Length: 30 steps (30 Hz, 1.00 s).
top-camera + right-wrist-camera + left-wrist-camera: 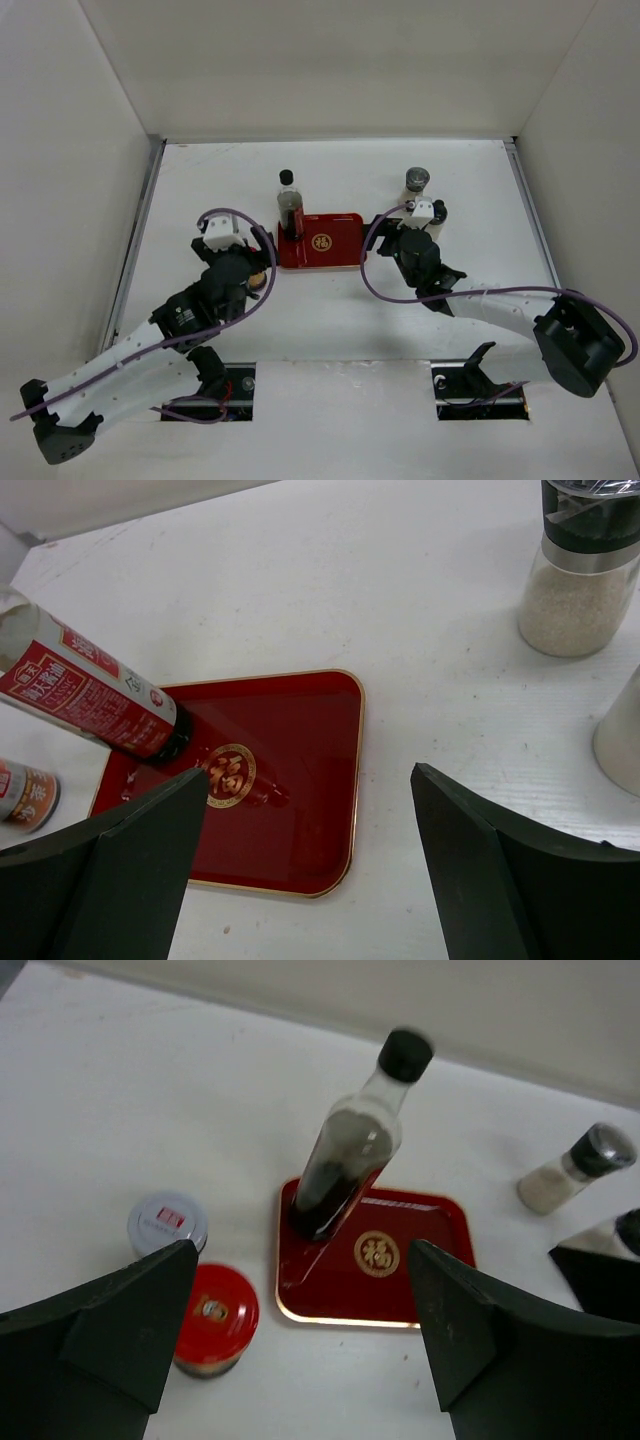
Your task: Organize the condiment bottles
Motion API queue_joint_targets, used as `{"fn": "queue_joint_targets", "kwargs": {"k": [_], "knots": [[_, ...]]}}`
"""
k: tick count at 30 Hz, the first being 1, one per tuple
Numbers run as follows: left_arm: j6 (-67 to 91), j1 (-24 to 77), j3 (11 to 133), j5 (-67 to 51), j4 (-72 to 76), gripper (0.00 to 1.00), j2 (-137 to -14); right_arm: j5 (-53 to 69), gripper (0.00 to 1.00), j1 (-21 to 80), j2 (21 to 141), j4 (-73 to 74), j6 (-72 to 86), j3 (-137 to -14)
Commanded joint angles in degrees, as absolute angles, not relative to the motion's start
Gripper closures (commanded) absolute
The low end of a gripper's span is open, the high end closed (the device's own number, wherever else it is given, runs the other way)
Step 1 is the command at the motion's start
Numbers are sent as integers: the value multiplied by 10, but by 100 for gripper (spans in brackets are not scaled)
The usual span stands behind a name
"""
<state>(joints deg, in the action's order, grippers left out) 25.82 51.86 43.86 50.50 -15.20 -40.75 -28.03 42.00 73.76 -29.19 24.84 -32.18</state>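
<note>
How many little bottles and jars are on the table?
5. The tall dark bottle stands on the red tray; the silver-lidded jar and red-lidded jar sit left of it; the far shaker and near shaker stand right.

Overhead, the left arm (pixel 215 290) blankets both jars, and only a brown sliver peeks out beside the wrist. On the right wrist view, the tall dark bottle (pixel 85 695) runs off the left edge, cap unseen. The grey-topped shaker (pixel 580 580) loses its top, the second shaker (pixel 622 730) is clipped at the right, and one jar (pixel 25 795) is just a corner. On the left wrist view the bottle's cap is blurred, and the red-capped jar (pixel 215 1310) is half tucked behind a finger (pixel 120 1330).
</note>
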Motion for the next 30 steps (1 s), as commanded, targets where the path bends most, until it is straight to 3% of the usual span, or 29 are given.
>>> {"fn": "queue_joint_targets", "kwargs": {"k": [1, 11, 30], "knots": [[363, 550, 385, 589, -250, 14, -385, -275, 11, 420, 739, -327, 244, -335], [393, 526, 355, 577, -251, 13, -442, -275, 3, 420, 740, -327, 243, -334], [389, 443, 313, 478, -171, 18, -498, -275, 2, 420, 738, -327, 243, -334]]}}
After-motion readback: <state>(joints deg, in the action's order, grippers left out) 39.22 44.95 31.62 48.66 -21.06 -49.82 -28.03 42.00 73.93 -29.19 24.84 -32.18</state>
